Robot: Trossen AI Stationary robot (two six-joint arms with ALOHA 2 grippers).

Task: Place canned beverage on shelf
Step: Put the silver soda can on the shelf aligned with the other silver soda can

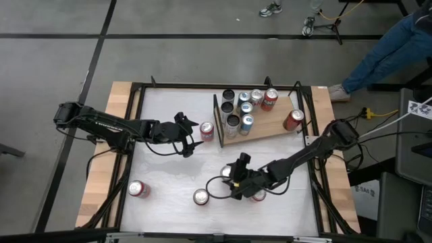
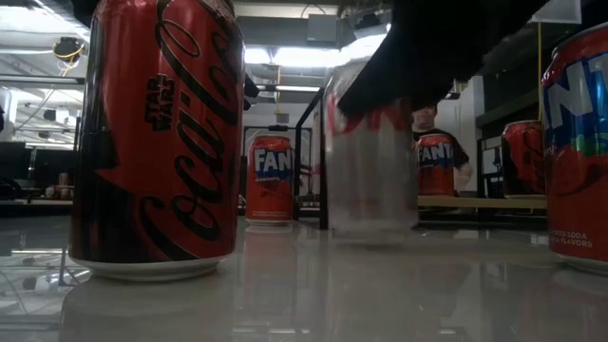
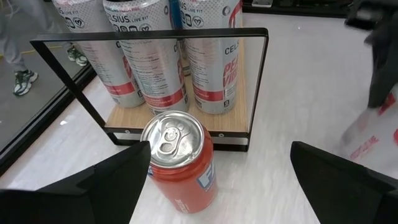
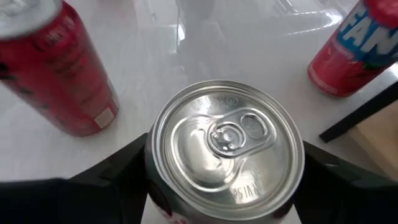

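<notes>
- The shelf (image 1: 270, 125) — a light wooden board with a thin black frame (image 1: 217, 120) at its left end — lies toward the far side of the white table (image 1: 169, 169) and serves as the landmark here.
- On the shelf, a cluster of tall slim cans (image 1: 237, 111) stands just behind the frame; a red can (image 1: 271, 98) stands at its far edge and another red can (image 1: 293, 119) near its right end.
- The right gripper (image 1: 233, 177) is over the table well in front of the shelf, its fingers on either side of a silver-topped can (image 4: 227, 149) that stands upright; the wrist view shows the dark fingers hard against both flanks — clamped on it.
- Two more red cans (image 1: 259, 194) stand beside that gripper, on the side away from the shelf.
- The left gripper (image 1: 192, 138) waits just left of the frame, jaws spread wide and holding nothing; an orange-red can (image 3: 180, 158) stands upright between the fingers, touching neither that can be seen, right next to the frame.
- Farther from the shelf, near the front of the table, stand a red can (image 1: 138, 189) and another can (image 1: 201, 197).
- Beyond the table, a person's leg and shoe (image 1: 337, 91) show at the far right.
</notes>
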